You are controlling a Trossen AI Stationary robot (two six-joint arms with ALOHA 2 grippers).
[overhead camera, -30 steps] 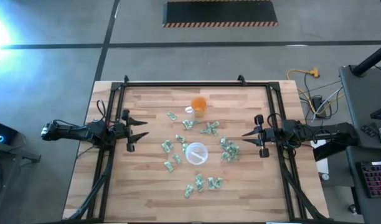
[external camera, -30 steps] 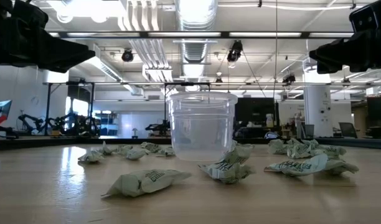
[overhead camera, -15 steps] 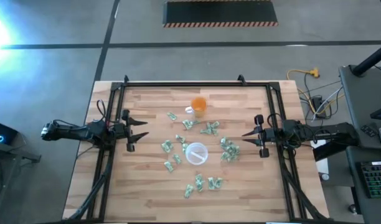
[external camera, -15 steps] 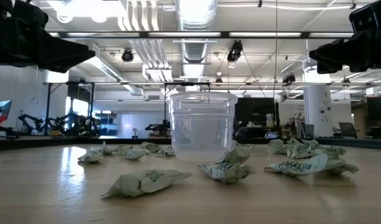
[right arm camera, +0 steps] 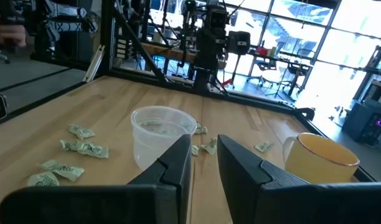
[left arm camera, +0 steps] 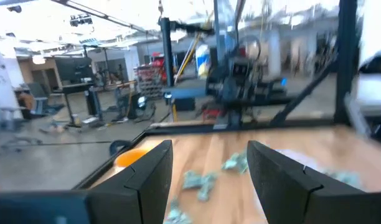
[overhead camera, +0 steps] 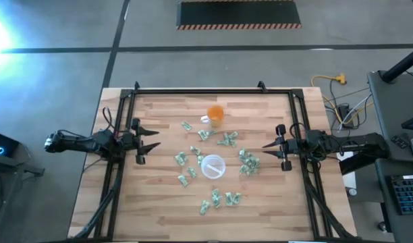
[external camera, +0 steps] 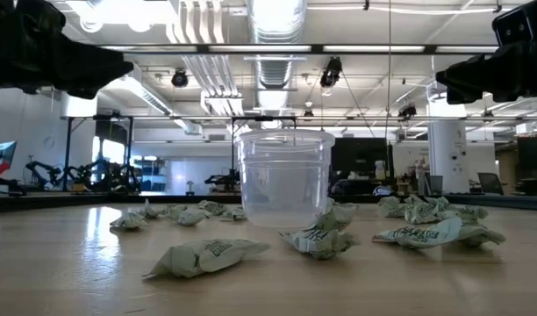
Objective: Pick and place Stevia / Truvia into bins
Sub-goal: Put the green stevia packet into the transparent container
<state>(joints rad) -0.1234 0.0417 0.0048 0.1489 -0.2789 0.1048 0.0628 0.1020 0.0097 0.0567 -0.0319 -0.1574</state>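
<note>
Over the last second only the left end effector (overhead camera: pixel 147 143) stirred, jaws wide and empty, the sachets (overhead camera: pixel 223 140) ahead untouched; the right end effector (overhead camera: pixel 274 146) stayed put, fingers narrow, nothing held. The clear cup (overhead camera: pixel 212 165) lay between both, sachets around it; picking had seemingly only begun.

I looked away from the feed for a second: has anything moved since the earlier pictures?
Only the left gripper has shifted a little: in the low view its dark shape now sits slightly higher, and its wrist picture is smeared with motion. It is open and empty. The right gripper, the sachets, the clear cup and the orange cup stayed as they were.
</note>
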